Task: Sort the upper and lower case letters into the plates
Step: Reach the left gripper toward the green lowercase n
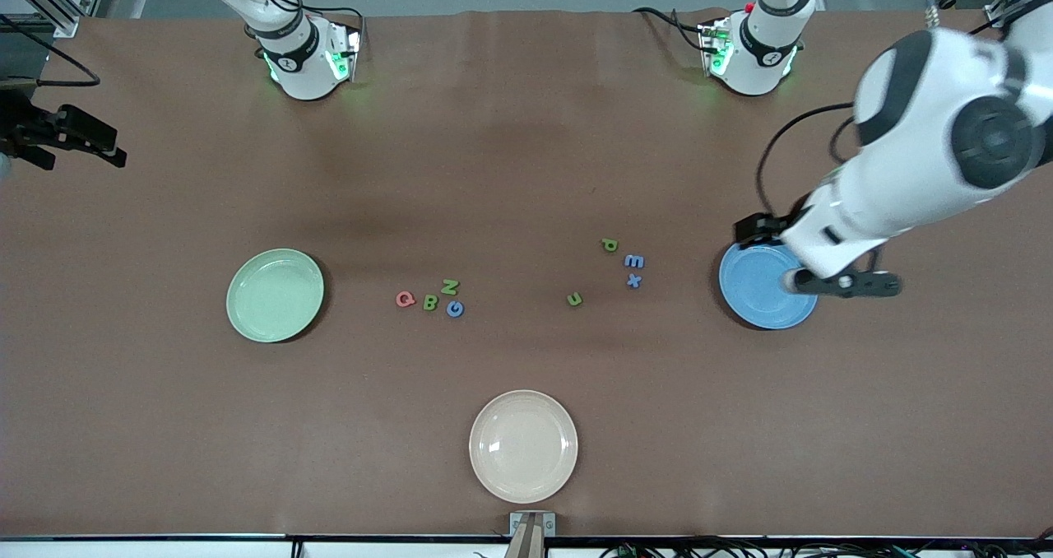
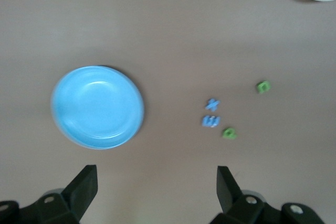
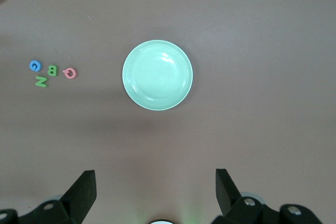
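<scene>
sorting not yet begun: all eight letters lie on the table, both plates bare

nothing has been sorted so far, and every letter has yet to be moved. the pale green plate (image 1: 275, 295) sits toward the right arm's end of the table and holds nothing. the blue plate (image 1: 765, 288) sits toward the left arm's end, also bare. a cream-white plate (image 1: 523, 446) lies nearest the front camera.

between the two plates are two loose clusters of tiny flat letters. nearer the green plate: a pink Q (image 1: 404, 299), a green B (image 1: 429, 302), a green N (image 1: 449, 286) and a blue G (image 1: 455, 309). nearer the blue plate: a green p (image 1: 609, 245), a green u (image 1: 574, 299), a blue x (image 1: 633, 280) and a blue letter (image 1: 633, 261) that looks like an m, though it is too small to be sure.

the left gripper (image 2: 156, 190) hangs over the edge of the blue plate, fingers spread wide, holding nothing. the right gripper (image 3: 155, 192) hangs near the green plate, fingers likewise apart and empty.
</scene>
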Available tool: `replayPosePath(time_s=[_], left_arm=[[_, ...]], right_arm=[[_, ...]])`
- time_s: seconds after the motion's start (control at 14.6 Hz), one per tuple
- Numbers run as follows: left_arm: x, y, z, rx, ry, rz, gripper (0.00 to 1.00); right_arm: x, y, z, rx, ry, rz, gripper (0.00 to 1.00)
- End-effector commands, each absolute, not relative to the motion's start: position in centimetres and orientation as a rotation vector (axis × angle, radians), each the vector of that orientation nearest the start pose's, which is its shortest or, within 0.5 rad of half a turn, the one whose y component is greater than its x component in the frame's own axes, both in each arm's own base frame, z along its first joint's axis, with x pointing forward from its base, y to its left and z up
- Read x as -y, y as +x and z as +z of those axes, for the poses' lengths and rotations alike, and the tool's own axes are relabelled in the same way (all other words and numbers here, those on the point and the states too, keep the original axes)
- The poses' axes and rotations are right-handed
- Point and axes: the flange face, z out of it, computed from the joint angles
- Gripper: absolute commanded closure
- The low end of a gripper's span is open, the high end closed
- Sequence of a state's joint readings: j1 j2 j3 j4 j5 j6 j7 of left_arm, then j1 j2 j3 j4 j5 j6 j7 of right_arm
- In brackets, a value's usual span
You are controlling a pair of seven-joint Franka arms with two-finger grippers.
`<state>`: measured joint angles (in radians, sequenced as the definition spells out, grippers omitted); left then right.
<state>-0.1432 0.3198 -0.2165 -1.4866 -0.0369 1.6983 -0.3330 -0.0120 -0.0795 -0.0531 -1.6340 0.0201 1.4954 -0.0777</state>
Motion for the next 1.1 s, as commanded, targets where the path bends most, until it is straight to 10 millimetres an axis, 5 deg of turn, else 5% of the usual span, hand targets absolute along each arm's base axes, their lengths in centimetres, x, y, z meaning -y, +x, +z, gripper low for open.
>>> replayPosePath(time_s=[0.0, 0.41, 0.62, 1.03], left_arm=[[27.2, 61.4, 43.9, 0.107, -3.184, 0.178, 0.0], [37.3, 60.2, 32.9, 0.357, -3.135, 0.081, 0.0], [40.1, 60.0, 28.6, 0.596, -3.127, 0.028, 0.0], [42.8, 58.6, 23.1, 0.694, -3.091, -0.002, 0.0]], right_arm=[[3.2, 51.2, 63.4, 0.032, -3.091, 0.068, 0.0], [3.2, 51.3, 63.3, 0.029, -3.091, 0.071, 0.0], [3.2, 51.3, 63.4, 0.029, -3.092, 0.064, 0.0], [3.5, 51.4, 64.1, -0.003, -3.093, 0.055, 0.0]])
